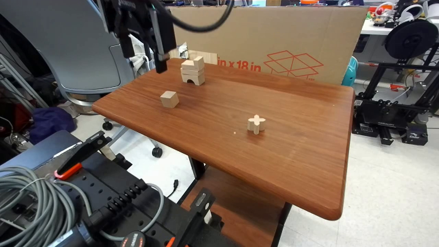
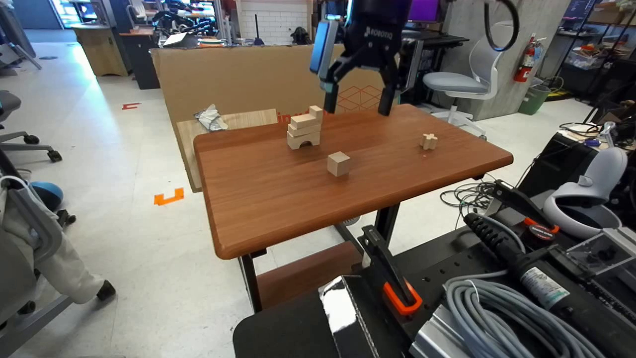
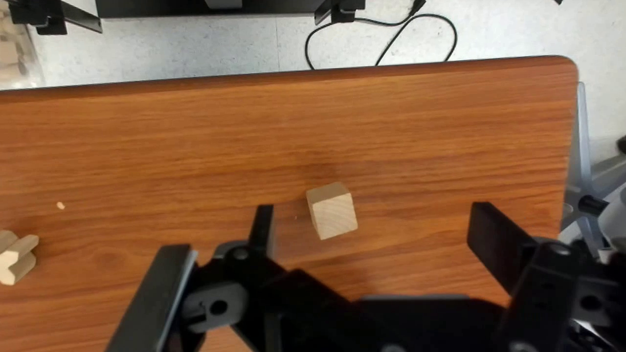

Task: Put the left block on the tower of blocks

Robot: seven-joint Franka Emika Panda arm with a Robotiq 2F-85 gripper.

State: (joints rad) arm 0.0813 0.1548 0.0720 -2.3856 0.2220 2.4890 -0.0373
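Sitting askew on the table (image 3: 195, 127) is the block (image 3: 335, 215).

I have my gripper (image 2: 357, 108) hanging near the top in both exterior views, pointing downward with its two fingers (image 3: 496, 239) spread well apart, while in the wrist view they reach up from the bottom, one left of centre and one toward the right.

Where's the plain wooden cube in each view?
In an exterior view: wooden cube, upper left of centre.
In an exterior view: wooden cube, near centre.
In the wrist view: wooden cube, just below centre.
Shared landmark: cross-shaped wooden block, right of the wooden cube in both exterior views, cut by the wrist view's left edge.
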